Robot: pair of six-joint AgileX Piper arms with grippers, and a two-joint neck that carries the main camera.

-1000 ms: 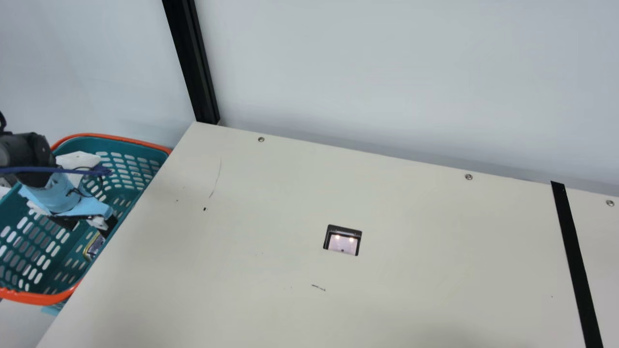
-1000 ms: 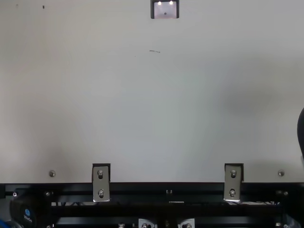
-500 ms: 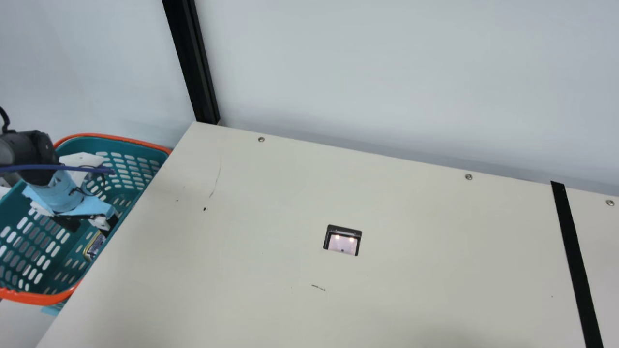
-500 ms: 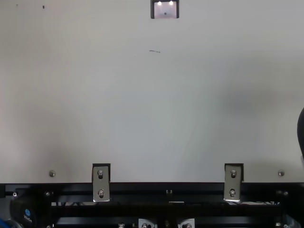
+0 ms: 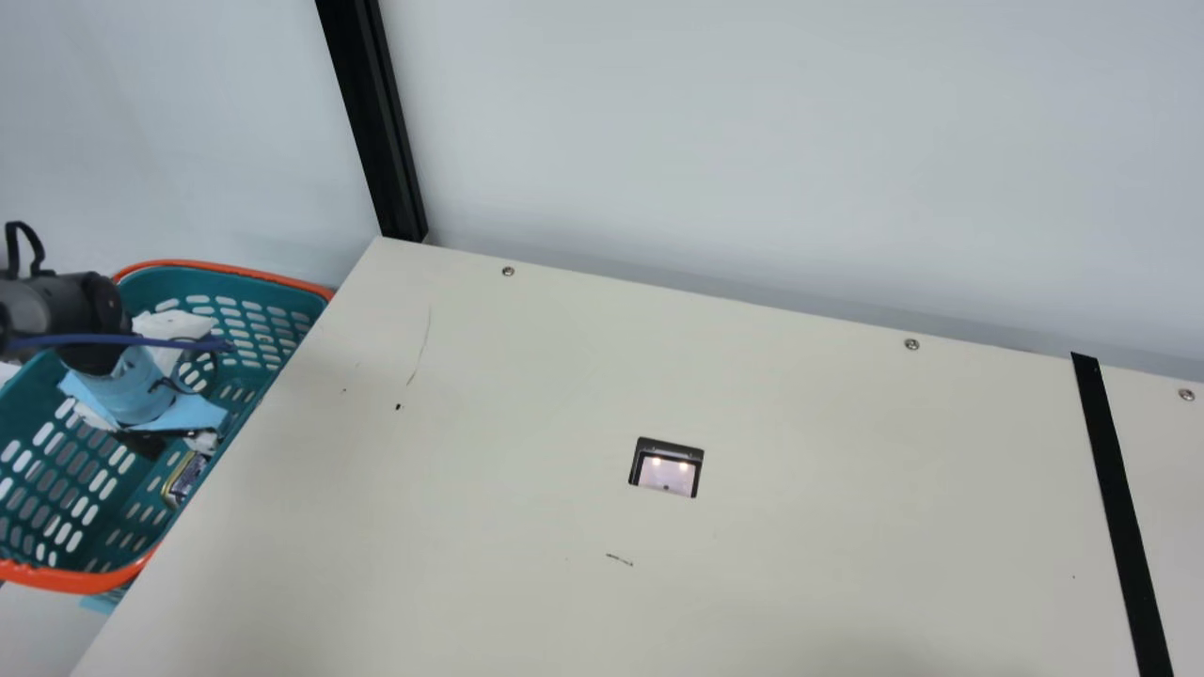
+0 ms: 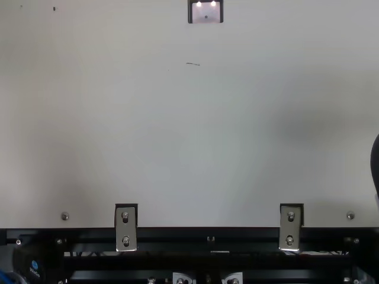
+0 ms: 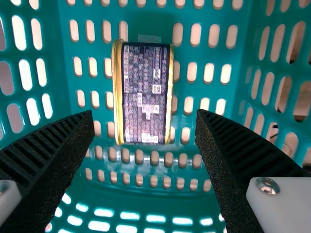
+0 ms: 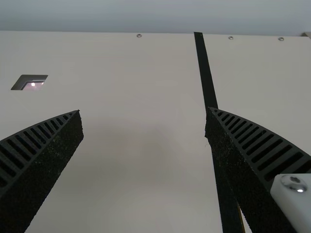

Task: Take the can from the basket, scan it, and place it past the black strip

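Fingers point(image 7: 48, 155) of my left gripper point(image 7: 145, 114) are spread wide, and they hold nothing. The can point(image 7: 146, 92) lies down in the basket, out past the two tips, and lines up with the gap between them. The gold edges of the can face the two fingers, so I think a squeeze on those edges would be good. To do it well, I should go down slow and straight, with the can in the middle of the gap. The tips should go deep enough to hug both edges before I squeeze. If I squeeze too high, the can may slip or tip.

The basket point(image 5: 80, 578) has a wall with holes close to the can, and a finger could bump it or snag. Once I have the can, I should lift it straight up over the rim before I go sideways.

Out on the table point(image 5: 800, 583) is the little lit window point(image 5: 666, 475), which must be for the scan. Farther on is the black strip point(image 5: 1119, 508). My right gripper point(image 8: 145, 111) is over the table with its fingers far apart and nothing between them.
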